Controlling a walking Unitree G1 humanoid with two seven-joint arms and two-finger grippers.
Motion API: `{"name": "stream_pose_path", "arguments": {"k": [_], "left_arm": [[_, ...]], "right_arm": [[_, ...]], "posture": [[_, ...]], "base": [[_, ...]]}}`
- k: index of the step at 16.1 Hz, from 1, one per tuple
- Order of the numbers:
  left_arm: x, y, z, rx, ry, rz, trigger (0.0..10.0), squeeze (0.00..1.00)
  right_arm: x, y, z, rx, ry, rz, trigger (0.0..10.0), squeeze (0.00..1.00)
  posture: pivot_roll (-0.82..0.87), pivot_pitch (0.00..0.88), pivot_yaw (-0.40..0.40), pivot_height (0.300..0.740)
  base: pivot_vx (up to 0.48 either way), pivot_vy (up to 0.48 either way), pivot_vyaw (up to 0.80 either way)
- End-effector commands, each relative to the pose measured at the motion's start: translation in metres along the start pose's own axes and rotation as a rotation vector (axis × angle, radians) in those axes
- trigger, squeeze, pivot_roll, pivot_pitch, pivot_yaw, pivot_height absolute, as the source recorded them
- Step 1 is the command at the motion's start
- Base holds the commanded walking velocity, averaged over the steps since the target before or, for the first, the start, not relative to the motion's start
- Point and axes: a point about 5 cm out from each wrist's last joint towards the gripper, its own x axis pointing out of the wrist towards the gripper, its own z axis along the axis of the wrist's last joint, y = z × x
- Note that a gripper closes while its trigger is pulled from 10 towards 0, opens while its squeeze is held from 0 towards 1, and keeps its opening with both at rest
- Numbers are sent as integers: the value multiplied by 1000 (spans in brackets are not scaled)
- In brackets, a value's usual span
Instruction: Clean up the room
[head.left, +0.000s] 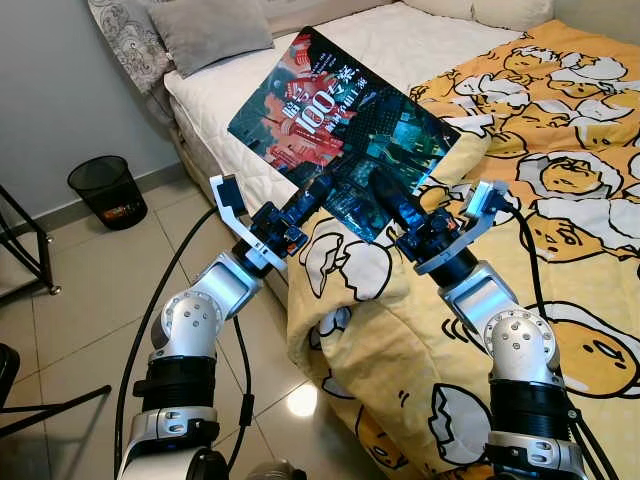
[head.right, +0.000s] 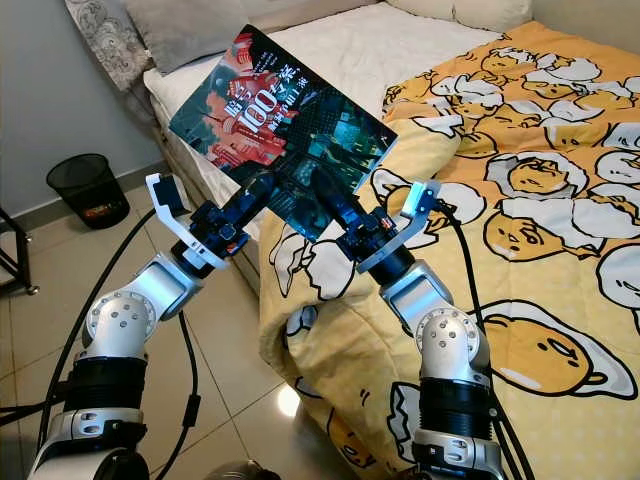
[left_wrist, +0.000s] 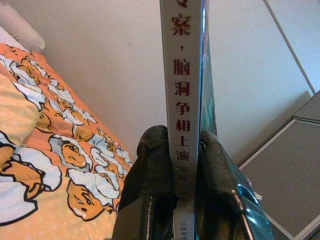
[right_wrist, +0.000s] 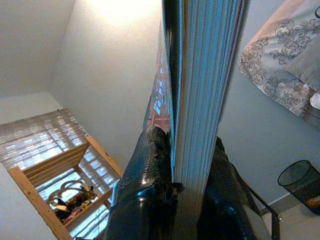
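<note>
A glossy, flat rectangular book (head.left: 340, 140) with a dark red-and-teal cover is held up above the bed's edge, clamped between both sets of jaws. The left gripper (left_wrist: 187, 165) has its rubbery black jaws closed on the white spine; the right gripper (right_wrist: 192, 165) pinches the ridged page edge. Beyond the jaws lie a quilted white mattress (head.left: 400, 50) and a soft yellow blanket (head.left: 560, 160); a round black mesh bin (head.left: 108, 190) stands on the tiled floor (head.left: 90, 290).
</note>
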Motion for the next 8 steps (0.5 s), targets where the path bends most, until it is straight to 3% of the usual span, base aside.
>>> {"name": "stream_pose_path", "arguments": {"k": [1, 2, 3, 4, 7, 8], "left_arm": [[1, 1, 7, 33, -17, 25, 0, 0], [1, 1, 7, 37, -15, 20, 0, 0], [1, 0, 8, 42, -5, 13, 0, 0], [0, -1, 8, 50, 19, 9, 0, 0], [-1, -3, 12, 68, 63, 3, 0, 0], [-3, -4, 17, 78, 72, 0, 0, 0]], "right_arm": [[5, 6, -1, -23, 14, 34, 6627, 0], [5, 6, -1, -10, 17, 43, 10000, 0], [4, 6, -1, -1, 15, 51, 10000, 675], [4, 7, 0, 1, 14, 54, 10000, 1000], [4, 7, 4, -13, 19, 61, 10000, 1000], [4, 6, 8, -31, 23, 55, 10000, 561]], "posture": [[30, 0, 92, 740], [31, 0, 93, 740], [31, 0, 93, 740], [31, 0, 94, 740], [30, 0, 96, 740], [30, 0, 98, 740]], "base": [[0, 0, 0], [0, 0, 0], [0, 0, 0], [0, 0, 0], [0, 0, 0], [0, 0, 0]]}}
